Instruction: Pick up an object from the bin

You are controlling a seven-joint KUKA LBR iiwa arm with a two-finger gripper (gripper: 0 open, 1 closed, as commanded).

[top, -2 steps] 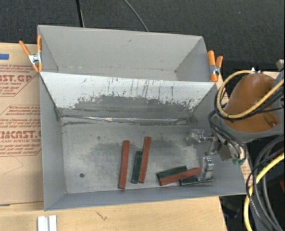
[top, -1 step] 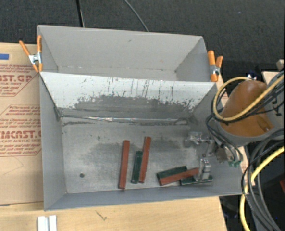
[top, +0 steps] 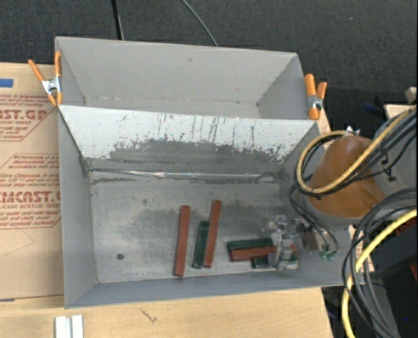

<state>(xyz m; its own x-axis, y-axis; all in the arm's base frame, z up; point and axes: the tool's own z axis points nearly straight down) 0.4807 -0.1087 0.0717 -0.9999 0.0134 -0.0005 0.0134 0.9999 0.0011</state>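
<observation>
Gripper [top: 286, 248] low at the bin's [top: 78, 210] front right, seemingly mid-approach.
Wide or narrow cannot be told; the green-and-red bar [top: 251, 248] lies just beside it, so centring over it, then closing, likely comes next.

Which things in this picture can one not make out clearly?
- Camera view: right end of the green and red block, hidden by the gripper.
- Camera view: right wall of the bin, covered by the arm.
- Camera view: dark speck on the floor, too small to name.

Bare bin floor [top: 124, 224] at left; three sticks [top: 182, 239] mid-floor, small blocks [top: 251, 249] at far right
</observation>
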